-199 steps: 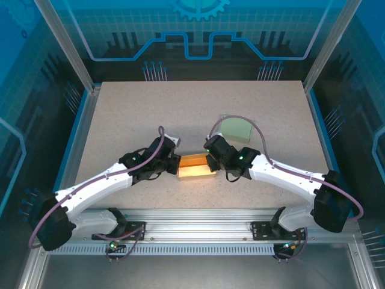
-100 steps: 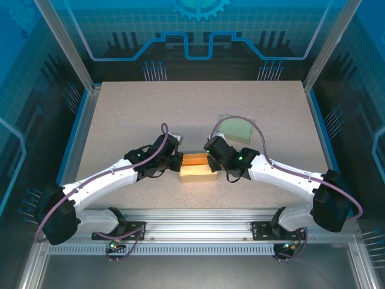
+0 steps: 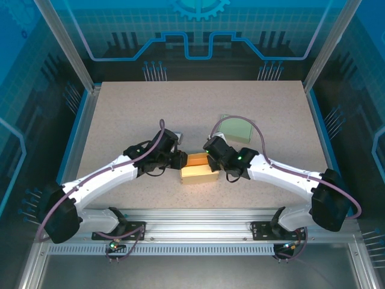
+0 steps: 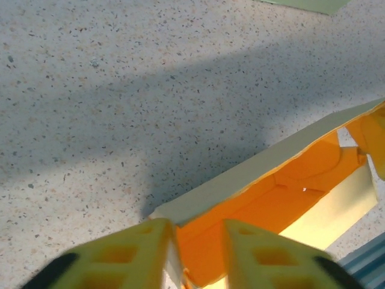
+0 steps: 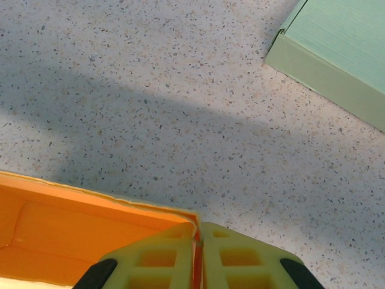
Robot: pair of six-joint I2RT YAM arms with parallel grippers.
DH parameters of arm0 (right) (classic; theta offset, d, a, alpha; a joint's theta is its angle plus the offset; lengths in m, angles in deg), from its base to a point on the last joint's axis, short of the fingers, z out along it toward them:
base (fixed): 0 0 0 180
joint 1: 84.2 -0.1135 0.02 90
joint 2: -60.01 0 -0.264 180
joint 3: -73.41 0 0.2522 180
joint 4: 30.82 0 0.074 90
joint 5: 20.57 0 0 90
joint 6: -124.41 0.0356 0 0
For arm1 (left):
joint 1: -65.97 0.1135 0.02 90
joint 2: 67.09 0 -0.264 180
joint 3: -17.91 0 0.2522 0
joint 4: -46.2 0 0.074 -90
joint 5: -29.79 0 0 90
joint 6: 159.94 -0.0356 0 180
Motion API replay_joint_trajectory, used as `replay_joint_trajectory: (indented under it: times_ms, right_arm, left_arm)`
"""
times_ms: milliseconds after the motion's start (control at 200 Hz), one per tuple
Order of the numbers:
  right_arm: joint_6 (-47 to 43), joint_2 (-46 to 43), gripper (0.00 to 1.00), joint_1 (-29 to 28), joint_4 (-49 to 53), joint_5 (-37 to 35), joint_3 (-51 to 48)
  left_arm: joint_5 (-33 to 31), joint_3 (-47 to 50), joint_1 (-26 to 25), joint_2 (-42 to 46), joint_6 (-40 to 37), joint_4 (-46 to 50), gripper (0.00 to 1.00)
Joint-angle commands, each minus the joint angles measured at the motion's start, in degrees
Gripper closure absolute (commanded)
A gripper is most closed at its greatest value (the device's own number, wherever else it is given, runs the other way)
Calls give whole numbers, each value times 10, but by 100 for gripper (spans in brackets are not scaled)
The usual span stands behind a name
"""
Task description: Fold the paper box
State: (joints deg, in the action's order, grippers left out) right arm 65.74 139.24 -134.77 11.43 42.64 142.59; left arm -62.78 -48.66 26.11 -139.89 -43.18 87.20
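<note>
The orange-lined paper box [image 3: 200, 168] sits toward the 6 o'clock edge of the counter [image 3: 150, 108], its 3 o'clock wall pinched between the closed right fingers [image 5: 199, 241], apparently to steady it, while the left fingers [image 3: 182, 161] stand parted astride its 9 o'clock wall.

Orange paper box [image 3: 199, 172] — left tool [image 3: 180, 161] and right tool [image 3: 209, 160] at its opposite ends.

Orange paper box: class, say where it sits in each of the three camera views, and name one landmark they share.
Top external: orange paper box just below the picture's centre.
Left wrist: lower right, its inside showing.
Right wrist: bottom left corner.
Shared landmark: pale green box, beyond it each time.
</note>
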Motion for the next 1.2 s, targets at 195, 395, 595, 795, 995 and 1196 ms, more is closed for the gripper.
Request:
replay_joint_trajectory:
  times_ms: [195, 395, 595, 795, 995, 1196]
  right_arm:
    - [10, 7, 88, 1, -8, 21, -2]
    - [12, 10, 88, 1, -12, 24, -2]
    - [10, 18, 89, 2, -13, 30, 2]
    - [11, 16, 91, 2, -15, 41, 5]
    - [22, 5, 92, 2, -22, 69, 12]
    - [65, -1, 92, 1, -34, 99, 6]
  left_arm:
    - [36, -16, -2, 11, -26, 35, 8]
    - [33, 10, -3, 19, -34, 46, 1]
    - [17, 35, -4, 2, -41, 39, 1]
    - [-26, 42, -19, -47, -45, 20, 6]
    - [-50, 54, -31, -69, -16, -32, 16]
    - [-78, 57, -38, -64, -4, -47, 18]
